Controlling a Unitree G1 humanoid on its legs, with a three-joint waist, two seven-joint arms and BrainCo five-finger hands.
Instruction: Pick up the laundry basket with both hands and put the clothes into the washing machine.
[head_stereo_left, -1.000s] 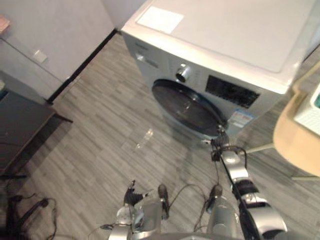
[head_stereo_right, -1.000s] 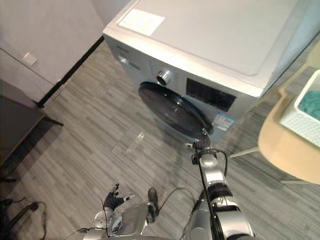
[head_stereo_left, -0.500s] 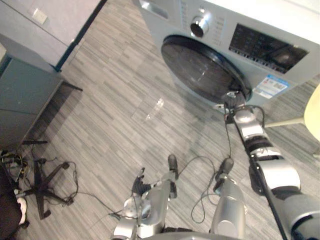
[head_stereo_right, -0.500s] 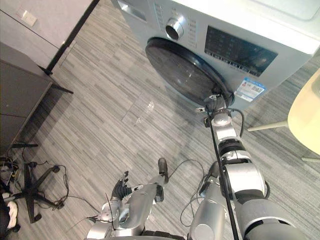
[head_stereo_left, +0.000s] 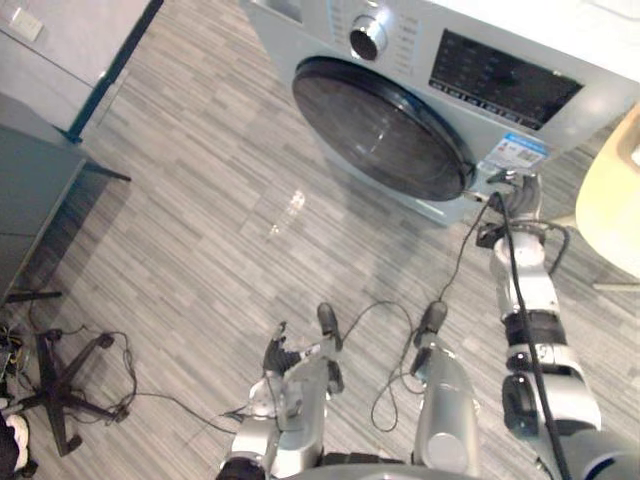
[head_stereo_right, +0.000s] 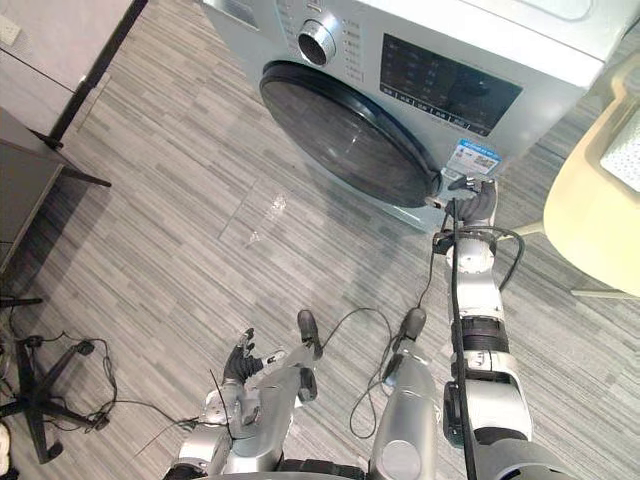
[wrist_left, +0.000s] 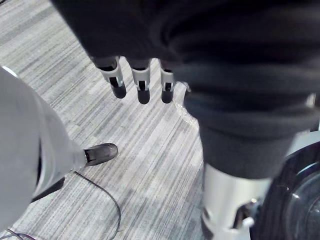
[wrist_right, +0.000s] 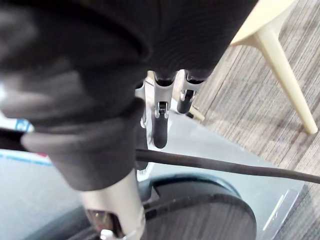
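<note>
The white washing machine (head_stereo_left: 500, 40) stands ahead, its round dark door (head_stereo_left: 380, 130) lying against the front. My right hand (head_stereo_right: 476, 198) reaches to the door's right rim, just under a small sticker (head_stereo_left: 517, 152). In the right wrist view its fingers (wrist_right: 160, 127) hang relaxed over the white front panel beside the door rim (wrist_right: 200, 215), holding nothing. My left hand (head_stereo_right: 243, 357) hangs low over the floor, its fingers (wrist_left: 140, 87) straight and empty. The white mesh laundry basket (head_stereo_right: 625, 155) rests on a beige stool (head_stereo_right: 590, 215) at the far right.
A dark low cabinet (head_stereo_left: 30, 190) stands at the left by the wall. An office chair's star base (head_stereo_left: 60, 385) lies on the floor at the lower left. Grey plank floor (head_stereo_left: 220, 250) stretches in front of the machine.
The camera has shifted, so the whole scene slid. My right hand has moved from the door's lower right edge out to the right, under the sticker. The door looks unchanged.
</note>
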